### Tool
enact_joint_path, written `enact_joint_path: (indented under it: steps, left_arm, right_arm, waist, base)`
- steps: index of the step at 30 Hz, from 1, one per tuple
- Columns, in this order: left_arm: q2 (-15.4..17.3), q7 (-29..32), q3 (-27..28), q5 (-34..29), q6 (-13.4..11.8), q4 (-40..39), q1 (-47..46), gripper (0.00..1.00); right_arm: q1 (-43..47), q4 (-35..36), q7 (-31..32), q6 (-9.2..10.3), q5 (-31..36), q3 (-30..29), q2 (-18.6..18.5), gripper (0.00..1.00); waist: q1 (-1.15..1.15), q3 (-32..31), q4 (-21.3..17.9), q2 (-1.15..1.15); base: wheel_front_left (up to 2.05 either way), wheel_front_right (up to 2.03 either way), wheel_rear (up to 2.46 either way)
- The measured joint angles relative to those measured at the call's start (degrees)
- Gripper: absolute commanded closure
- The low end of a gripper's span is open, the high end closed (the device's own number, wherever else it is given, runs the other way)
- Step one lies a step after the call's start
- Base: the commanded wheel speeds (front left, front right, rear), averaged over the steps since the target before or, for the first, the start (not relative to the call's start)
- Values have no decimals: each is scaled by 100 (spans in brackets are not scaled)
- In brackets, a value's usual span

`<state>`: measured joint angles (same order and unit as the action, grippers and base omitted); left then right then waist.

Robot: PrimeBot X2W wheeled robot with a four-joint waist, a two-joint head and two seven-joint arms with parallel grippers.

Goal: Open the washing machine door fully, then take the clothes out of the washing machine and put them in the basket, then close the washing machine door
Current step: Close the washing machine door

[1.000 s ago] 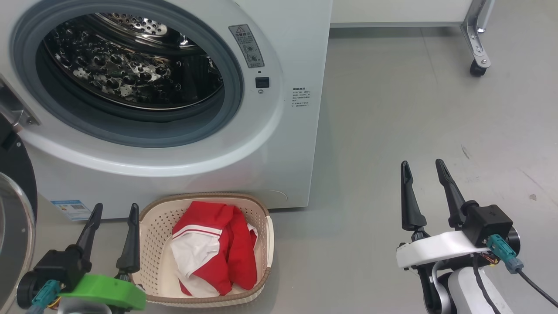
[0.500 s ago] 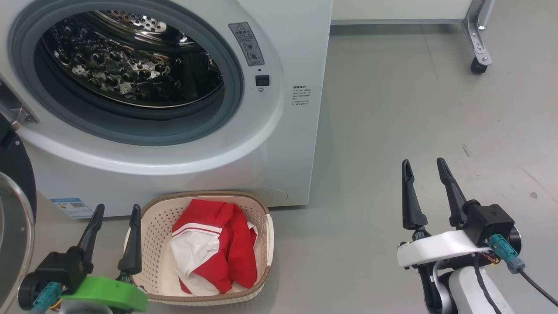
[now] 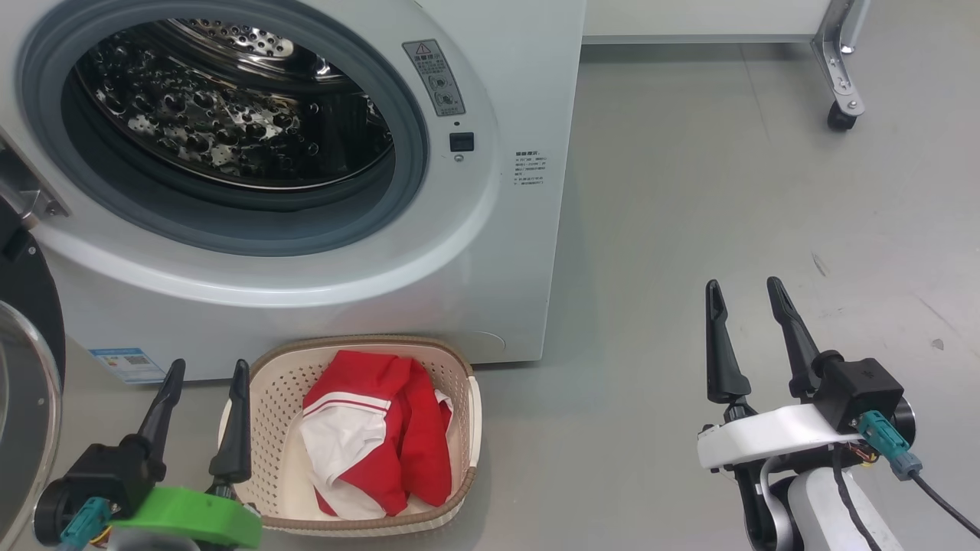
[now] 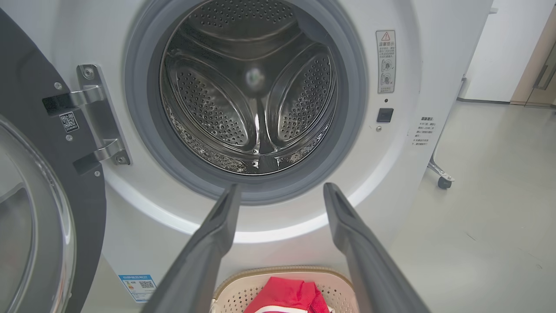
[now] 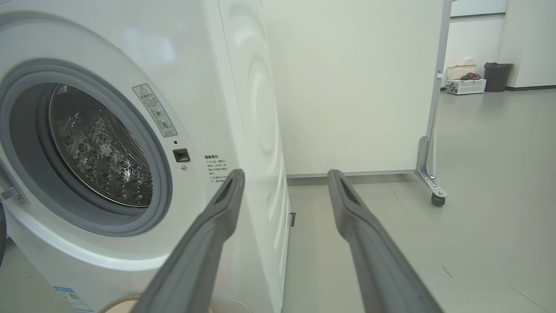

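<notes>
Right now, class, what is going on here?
A two-armed robot faces the washing machine. The washing machine door stands open at the left and the drum looks empty. The clothes lie in the basket on the floor in front. The left gripper, beside the basket, and the right gripper are open, holding nothing. Closing the door remains.

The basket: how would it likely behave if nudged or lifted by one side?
The basket looks like thin perforated plastic, so probably light and slightly flexible. Low and wide on the smooth floor, it would likely slide rather than tip. The clothes lie loose and crumpled, so they may shift if it tilts.
</notes>
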<state>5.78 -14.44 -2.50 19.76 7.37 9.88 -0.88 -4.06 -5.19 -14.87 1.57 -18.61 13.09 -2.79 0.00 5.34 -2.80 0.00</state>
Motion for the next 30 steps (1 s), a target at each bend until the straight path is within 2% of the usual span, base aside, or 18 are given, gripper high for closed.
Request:
enact_joint_path:
  steps: [15, 30]
  left_arm:
    - [-77, 0, -18, 65, 0, 14, 97, 0]
    - [-71, 0, -81, 65, 0, 20, 103, 0]
  right_arm:
    - [4, -1, 0, -25, 1, 9, 1, 0]
    - [20, -8, 0, -49, 16, 2, 1, 0]
  waist:
    - [0, -19, 9, 0]
    - [0, 4, 6, 0]
  base:
    - [-20, 20, 0]
    - [-81, 81, 0]
